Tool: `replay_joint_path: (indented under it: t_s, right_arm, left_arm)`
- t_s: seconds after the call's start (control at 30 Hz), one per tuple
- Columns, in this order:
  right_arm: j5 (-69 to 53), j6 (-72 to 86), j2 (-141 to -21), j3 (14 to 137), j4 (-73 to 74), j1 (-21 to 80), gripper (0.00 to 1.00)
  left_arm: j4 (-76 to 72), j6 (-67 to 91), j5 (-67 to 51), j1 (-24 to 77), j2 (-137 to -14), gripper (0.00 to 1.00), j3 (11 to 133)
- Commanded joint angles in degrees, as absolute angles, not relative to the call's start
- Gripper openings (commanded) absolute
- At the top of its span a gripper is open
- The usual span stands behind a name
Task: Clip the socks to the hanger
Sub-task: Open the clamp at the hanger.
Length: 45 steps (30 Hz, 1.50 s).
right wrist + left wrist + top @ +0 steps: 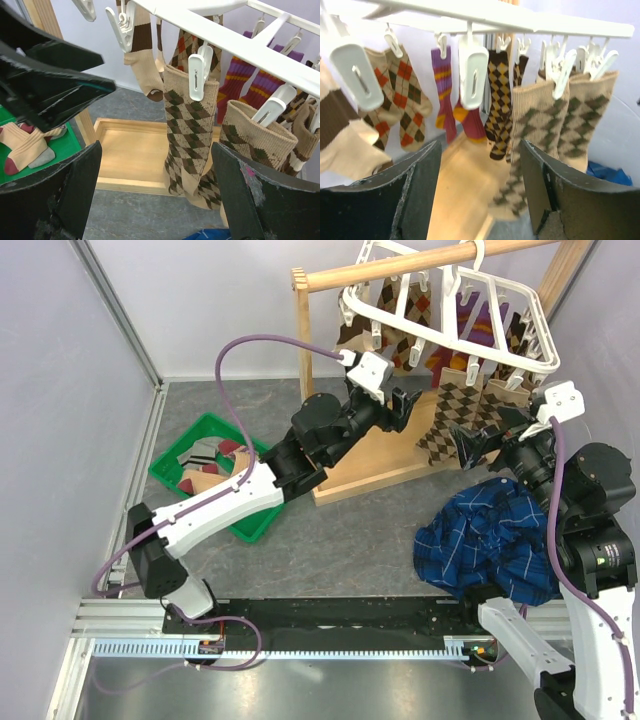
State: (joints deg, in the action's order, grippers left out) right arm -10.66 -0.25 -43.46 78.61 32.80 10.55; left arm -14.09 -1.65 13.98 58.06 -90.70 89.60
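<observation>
Now, I am holding both arms up at the hanger (385, 312). The left gripper (405, 405) is part open and the right gripper (468, 445) is spread wide, both gripping nothing. Loose tan socks (213, 462) are lying jumbled in the green bin (178, 445) (long axes hard to read), low and well left of the left gripper, so I am judging the left arm nearer. An empty clip (472, 70) is hanging upright just ahead of it.

White grid hanger (240, 44) hung tilted — tan, maroon-toed socks (27, 145) heaped in green bin (70, 144)
</observation>
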Motion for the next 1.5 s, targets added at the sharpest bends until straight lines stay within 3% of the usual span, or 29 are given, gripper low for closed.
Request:
replay_joint_path:
  t_s: [0.0,0.17,0.47,0.77,1.2,1.47]
  right_arm:
    - [-11.3,-0.5,-43.2,78.2,30.2,11.6,0.98]
    - [-10.9,-0.9,-43.0,78.2,30.3,12.2,0.98]
    - [-11.0,-1.1,-42.8,78.1,30.2,13.0,0.98]
    - [-12.0,-1.1,-43.3,78.5,30.1,13.2,0.98]
    - [-13.0,-0.6,-43.7,78.6,30.1,13.2,0.98]
    - [-15.7,2.7,-44.7,78.9,28.8,13.2,0.98]
  left_arm:
    - [-19.2,-6.0,15.6,58.3,-94.3,0.68,95.3]
    - [-20.6,-6.8,16.9,58.0,-98.2,0.61,98.8]
    - [-21.9,-6.6,19.2,57.0,-101.3,0.58,101.9]
    - [-23.2,-7.5,17.8,56.3,-101.7,0.45,101.8]
    - [-26.8,-9.0,16.0,56.2,-101.6,0.46,100.3]
    - [-27.0,-9.4,14.5,56.2,-100.5,0.23,98.3]
